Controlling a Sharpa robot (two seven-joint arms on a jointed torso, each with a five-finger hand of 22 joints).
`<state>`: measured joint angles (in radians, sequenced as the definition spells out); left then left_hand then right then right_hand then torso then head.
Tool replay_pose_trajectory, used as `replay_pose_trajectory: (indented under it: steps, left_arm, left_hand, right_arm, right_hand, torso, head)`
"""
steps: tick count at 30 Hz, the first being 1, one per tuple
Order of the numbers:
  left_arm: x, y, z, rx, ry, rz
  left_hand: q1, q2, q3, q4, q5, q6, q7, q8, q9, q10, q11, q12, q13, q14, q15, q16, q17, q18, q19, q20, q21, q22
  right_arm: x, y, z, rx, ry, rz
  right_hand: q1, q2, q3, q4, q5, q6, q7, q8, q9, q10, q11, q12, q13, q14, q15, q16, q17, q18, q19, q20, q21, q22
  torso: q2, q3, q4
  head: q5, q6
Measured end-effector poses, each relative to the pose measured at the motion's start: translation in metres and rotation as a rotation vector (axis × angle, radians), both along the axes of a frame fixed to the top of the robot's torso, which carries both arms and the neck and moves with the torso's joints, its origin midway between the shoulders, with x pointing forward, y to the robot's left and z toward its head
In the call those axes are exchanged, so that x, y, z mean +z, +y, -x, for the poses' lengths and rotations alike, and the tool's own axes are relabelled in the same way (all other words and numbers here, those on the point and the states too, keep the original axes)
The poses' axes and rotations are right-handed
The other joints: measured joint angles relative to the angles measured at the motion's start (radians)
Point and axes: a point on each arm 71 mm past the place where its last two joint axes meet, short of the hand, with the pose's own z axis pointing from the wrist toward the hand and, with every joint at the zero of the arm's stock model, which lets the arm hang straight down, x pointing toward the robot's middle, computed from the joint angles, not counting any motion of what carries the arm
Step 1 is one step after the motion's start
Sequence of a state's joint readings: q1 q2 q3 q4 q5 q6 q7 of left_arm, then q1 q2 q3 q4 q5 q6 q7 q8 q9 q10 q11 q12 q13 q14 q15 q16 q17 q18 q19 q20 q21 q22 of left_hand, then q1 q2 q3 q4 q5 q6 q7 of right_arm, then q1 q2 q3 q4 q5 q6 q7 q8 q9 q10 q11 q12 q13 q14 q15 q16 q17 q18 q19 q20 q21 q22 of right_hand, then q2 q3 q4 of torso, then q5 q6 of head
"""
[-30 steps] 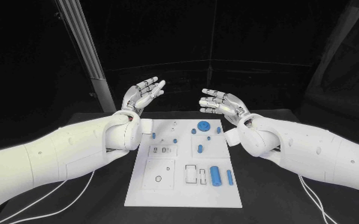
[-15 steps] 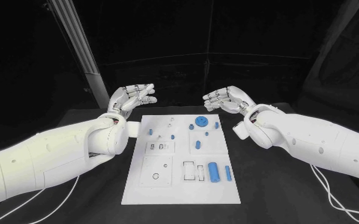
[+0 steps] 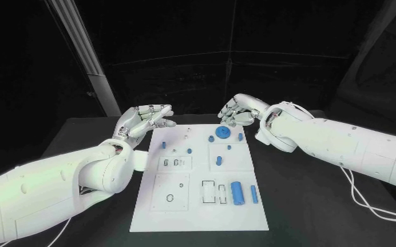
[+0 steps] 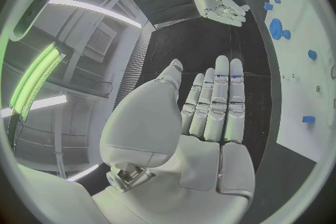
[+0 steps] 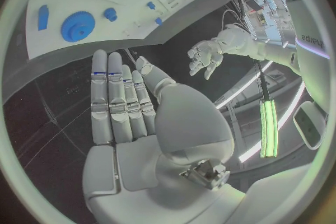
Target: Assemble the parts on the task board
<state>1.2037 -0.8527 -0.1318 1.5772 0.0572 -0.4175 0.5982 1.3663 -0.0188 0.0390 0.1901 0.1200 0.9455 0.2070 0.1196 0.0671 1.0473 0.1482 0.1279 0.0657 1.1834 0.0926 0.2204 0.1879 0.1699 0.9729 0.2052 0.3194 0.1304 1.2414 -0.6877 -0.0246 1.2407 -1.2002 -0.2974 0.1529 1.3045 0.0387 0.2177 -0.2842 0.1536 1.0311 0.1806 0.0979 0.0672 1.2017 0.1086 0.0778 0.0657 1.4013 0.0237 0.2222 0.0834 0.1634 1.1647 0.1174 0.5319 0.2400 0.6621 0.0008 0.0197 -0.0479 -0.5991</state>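
Right robot hand lowered, blue cylinder (image 3: 237, 192) lengthwise on task board (image 3: 198, 212)

You're looking at two bulky, glossy white arms with rounded shells, each ending in a silver segmented hand: the left hand (image 3: 145, 119) and the right hand (image 3: 237, 111). Thin white cables (image 3: 363, 198) trail from under the arms onto the table. Your wrist views show smooth pale-grey palm plates, dark bands across the fingers (image 5: 119, 102), and blue marks near the fingertips.
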Motion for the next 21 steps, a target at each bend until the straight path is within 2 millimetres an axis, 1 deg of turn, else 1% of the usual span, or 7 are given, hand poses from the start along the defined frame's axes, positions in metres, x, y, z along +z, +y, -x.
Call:
replay_pose_trajectory:
  steps: [2, 4, 6, 9, 12, 15, 21]
  left_arm:
    - [0.001, -0.004, 0.003, -0.016, 0.0, 0.005]
    - [0.001, -0.006, 0.004, -0.028, -0.001, 0.008]
    - [0.002, -0.008, 0.005, -0.037, -0.001, 0.011]
    - [0.002, -0.011, 0.007, -0.048, 0.0, 0.014]
    - [0.002, -0.013, 0.007, -0.056, 0.002, 0.016]
    - [0.003, -0.014, 0.008, -0.062, 0.003, 0.018]
    - [0.002, -0.015, 0.008, -0.067, 0.005, 0.018]
  left_hand:
    - [0.0, 0.0, 0.0, 0.0, 0.0, 0.0, 0.0, -0.004, 0.0, 0.0, 0.0, 0.0, 0.0, 0.0, 0.0, 0.0, 0.0, 0.0, 0.0, 0.0, 0.0, 0.0]
    - [0.0, 0.0, 0.003, -0.003, 0.0, 0.0, 0.0, -0.004, 0.0, 0.0, 0.0, 0.0, 0.0, 0.0, 0.0, 0.0, 0.0, 0.0, 0.0, 0.0, 0.0, -0.001]
    - [0.0, 0.0, 0.003, -0.003, 0.0, 0.0, 0.0, -0.004, -0.001, 0.0, 0.0, -0.001, 0.0, 0.0, 0.0, -0.001, 0.001, 0.0, 0.0, 0.0, 0.0, -0.001]
    - [0.0, 0.0, 0.003, -0.003, 0.0, 0.0, 0.0, -0.007, -0.001, 0.0, 0.0, -0.004, 0.0, 0.0, 0.0, -0.004, 0.002, 0.0, 0.0, 0.0, 0.0, -0.002]
    - [0.0, 0.0, 0.003, -0.003, 0.0, 0.0, 0.0, -0.007, -0.001, 0.0, 0.0, -0.004, 0.0, 0.0, 0.0, -0.004, 0.001, 0.0, 0.0, 0.0, 0.0, -0.002]
    - [0.0, 0.0, 0.003, -0.003, 0.0, 0.0, 0.0, -0.007, -0.001, 0.0, 0.0, -0.004, -0.001, 0.0, 0.0, -0.004, 0.001, 0.0, 0.0, 0.0, 0.0, -0.002]
    - [0.0, 0.0, 0.003, -0.003, 0.0, 0.0, 0.0, -0.007, -0.001, 0.0, 0.0, -0.004, -0.001, 0.0, 0.0, -0.005, 0.002, 0.0, 0.0, 0.0, 0.0, -0.003]
  right_arm:
    - [0.002, 0.005, -0.001, 0.001, -0.025, 0.062]
    - [0.003, 0.008, -0.003, 0.002, -0.046, 0.109]
    - [0.005, 0.012, -0.004, 0.004, -0.068, 0.159]
    - [0.008, 0.017, -0.005, 0.006, -0.092, 0.216]
    - [0.009, 0.022, -0.005, 0.012, -0.11, 0.267]
    - [0.009, 0.026, -0.005, 0.018, -0.12, 0.311]
    - [0.008, 0.033, -0.003, 0.037, -0.119, 0.375]
  right_hand:
    - [-0.01, -0.01, 0.0, 0.0, 0.0, 0.009, -0.009, -0.003, 0.0, 0.013, -0.013, -0.003, 0.0, 0.053, -0.022, 0.088, 0.044, 0.0, 0.03, -0.019, 0.055, 0.031]
    - [-0.019, -0.019, 0.016, 0.003, 0.0, 0.012, -0.012, -0.018, 0.0, 0.017, -0.018, -0.012, 0.0, 0.062, -0.029, 0.202, 0.114, 0.0, 0.043, -0.032, 0.114, 0.064]
    - [-0.029, -0.029, 0.028, 0.005, 0.0, 0.012, -0.012, -0.026, 0.0, 0.011, -0.023, -0.012, 0.0, 0.062, -0.029, 0.283, 0.168, 0.0, 0.057, -0.032, 0.156, 0.088]
    - [-0.045, -0.035, 0.047, 0.008, 0.0, 0.012, -0.012, -0.029, 0.0, -0.009, -0.021, -0.012, 0.0, 0.062, -0.029, 0.409, 0.25, 0.0, 0.074, -0.032, 0.217, 0.124]
    - [-0.055, -0.039, 0.064, 0.011, 0.0, 0.009, -0.01, -0.029, 0.0, -0.02, -0.018, -0.012, 0.0, 0.062, -0.029, 0.58, 0.418, 0.0, 0.076, -0.029, 0.279, 0.166]
    - [-0.064, -0.048, 0.075, 0.016, 0.0, 0.008, -0.008, -0.029, 0.0, -0.027, -0.014, -0.012, 0.0, 0.062, -0.029, 0.702, 0.548, 0.0, 0.096, -0.024, 0.374, 0.273]
    - [-0.072, -0.055, 0.091, 0.025, -0.005, 0.001, -0.008, -0.029, 0.0, -0.035, -0.012, -0.012, 0.0, 0.062, -0.029, 0.856, 0.713, 0.0, 0.112, -0.02, 0.527, 0.455]
  torso:
    - [0.01, -0.0008, 0.0046]
    - [0.02, -0.0016, 0.0098]
    - [0.029, -0.0022, 0.0139]
    - [0.042, -0.0029, 0.0196]
    - [0.052, -0.0035, 0.0232]
    - [0.06, -0.0038, 0.0263]
    - [0.071, -0.0049, 0.0305]
  head:
    - [-0.005, 0.004]
    - [-0.008, 0.008]
    - [-0.011, 0.011]
    - [-0.017, 0.017]
    - [-0.019, 0.02]
    - [-0.02, 0.022]
    - [-0.021, 0.019]
